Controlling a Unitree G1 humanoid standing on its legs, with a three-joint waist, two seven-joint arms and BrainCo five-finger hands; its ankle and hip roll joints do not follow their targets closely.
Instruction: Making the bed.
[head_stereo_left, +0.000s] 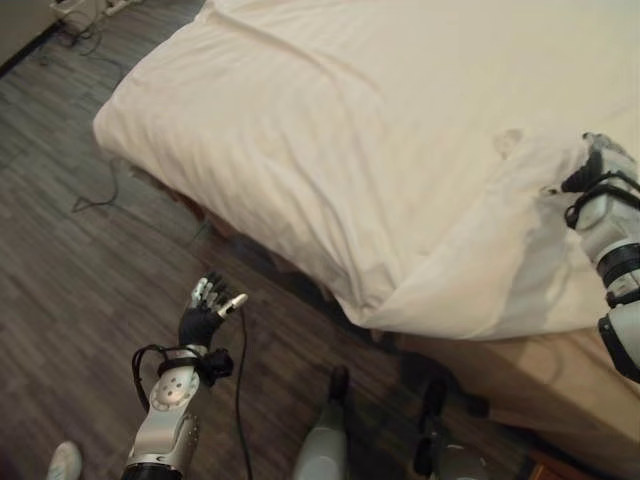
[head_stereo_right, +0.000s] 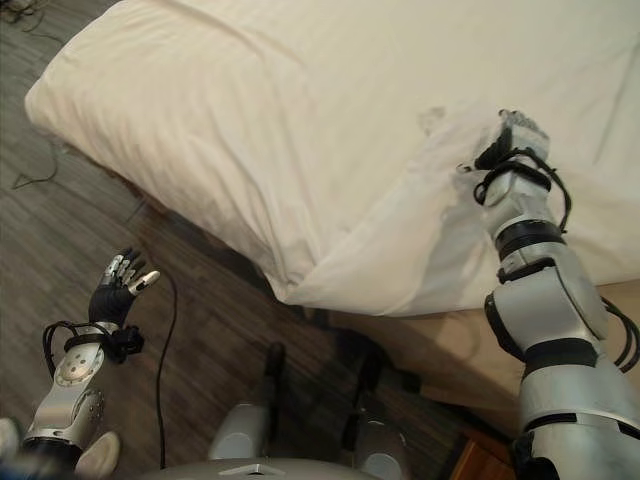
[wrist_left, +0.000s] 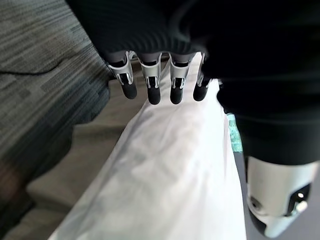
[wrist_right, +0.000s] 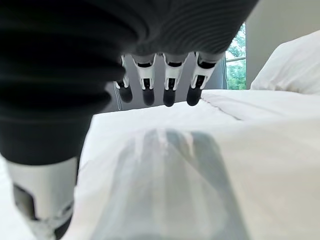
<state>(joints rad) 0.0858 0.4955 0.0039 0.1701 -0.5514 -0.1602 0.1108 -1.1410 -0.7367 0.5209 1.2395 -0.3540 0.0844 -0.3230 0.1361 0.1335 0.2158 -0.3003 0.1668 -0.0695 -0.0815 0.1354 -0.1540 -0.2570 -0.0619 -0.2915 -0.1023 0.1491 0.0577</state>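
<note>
A white duvet (head_stereo_left: 350, 130) covers the bed, its near corner (head_stereo_left: 400, 300) hanging folded over the mattress edge. My right hand (head_stereo_right: 515, 140) is over the duvet just past that fold. In the right wrist view its fingers (wrist_right: 170, 85) are straight, held close above the cloth, with their shadow on it and nothing in them. My left hand (head_stereo_left: 205, 305) is raised above the floor, well left of the bed corner. Its fingers (wrist_left: 152, 80) are straight and hold nothing.
The tan bed base (head_stereo_left: 540, 365) shows below the duvet at the right. Dark plank floor (head_stereo_left: 90, 300) runs along the bed's left side, with cables (head_stereo_left: 95, 195) lying on it. A white shoe (head_stereo_left: 65, 460) is at the bottom left. A pillow (wrist_right: 290, 65) lies at the bed's far end.
</note>
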